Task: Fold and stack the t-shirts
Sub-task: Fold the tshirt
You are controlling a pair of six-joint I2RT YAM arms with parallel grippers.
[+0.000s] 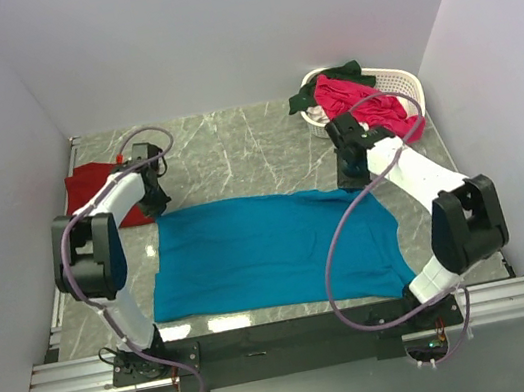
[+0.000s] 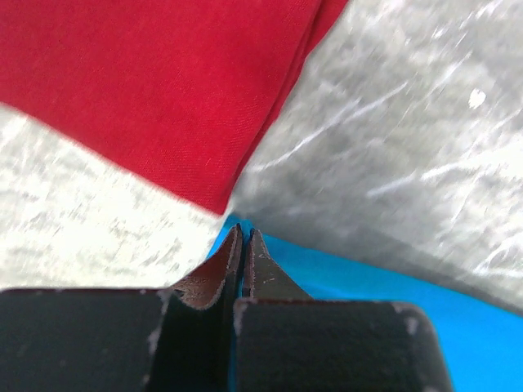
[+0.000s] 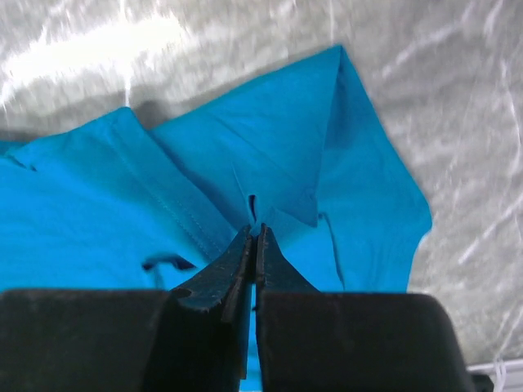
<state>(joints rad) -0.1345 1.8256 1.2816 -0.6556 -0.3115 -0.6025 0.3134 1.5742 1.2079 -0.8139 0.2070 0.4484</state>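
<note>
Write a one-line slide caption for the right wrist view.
Right gripper pinched shut on a fold of the teal-blue t-shirt, spread over the marbled table.

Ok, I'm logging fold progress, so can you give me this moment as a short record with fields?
spread: teal-blue cloth t-shirt, flat on grey marbled table
left jaws: shut on its far left corner
right jaws: shut on its far right edge
folded: dark red cloth t-shirt, far left
waiting: bright pink t-shirt and dark green t-shirt in white slatted plastic basket, far right
</note>
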